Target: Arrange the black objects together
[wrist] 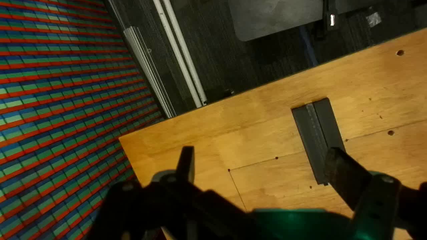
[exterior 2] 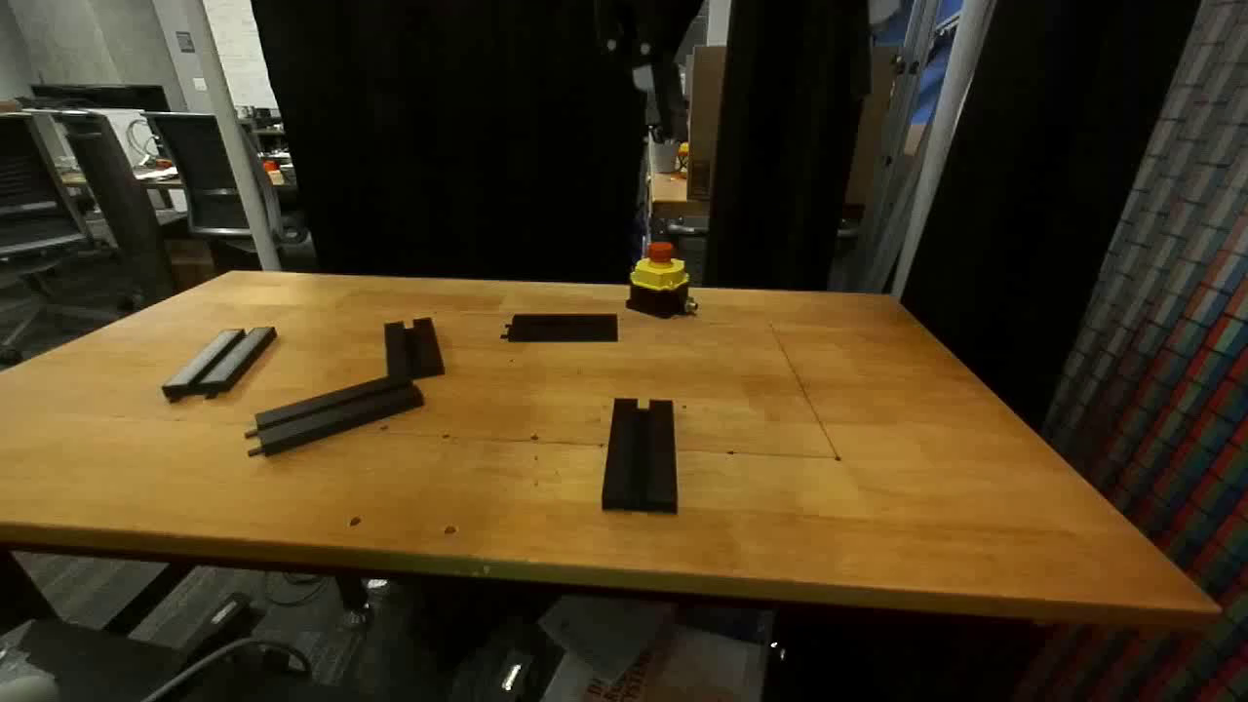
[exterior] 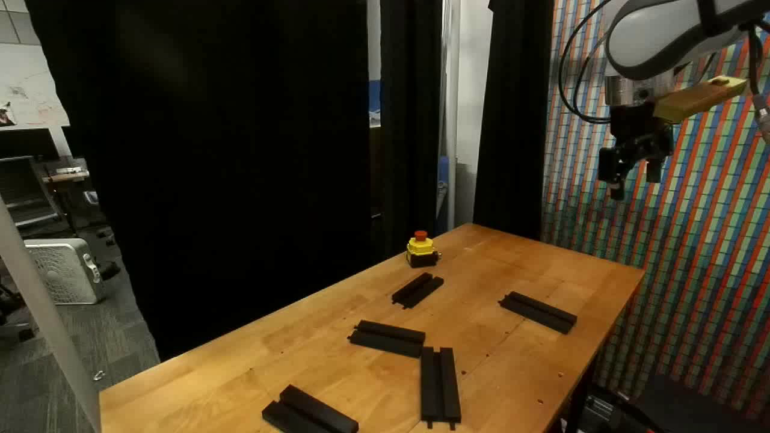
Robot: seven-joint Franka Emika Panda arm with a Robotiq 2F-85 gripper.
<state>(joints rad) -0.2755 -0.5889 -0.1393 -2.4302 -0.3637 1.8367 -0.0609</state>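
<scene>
Black bars [exterior: 391,339], five in all, lie scattered on the wooden table [exterior 2: 926,517] with a yellow-and-red button [exterior 2: 659,277]; two sit close, askew (perhaps touching, though the views leave it unclear). Well above them, the gripper [wrist: 260,156] hangs with its fingers spread apart.

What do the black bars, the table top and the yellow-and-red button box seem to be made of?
Black bars: probably plastic, mostly matte; smooth faces, little shine; painted metal possible.
Table top: wood with a faint sheen; grain and patches show.
Button box: likely plastic, by its bright, even colours; finish too small to judge.
</scene>
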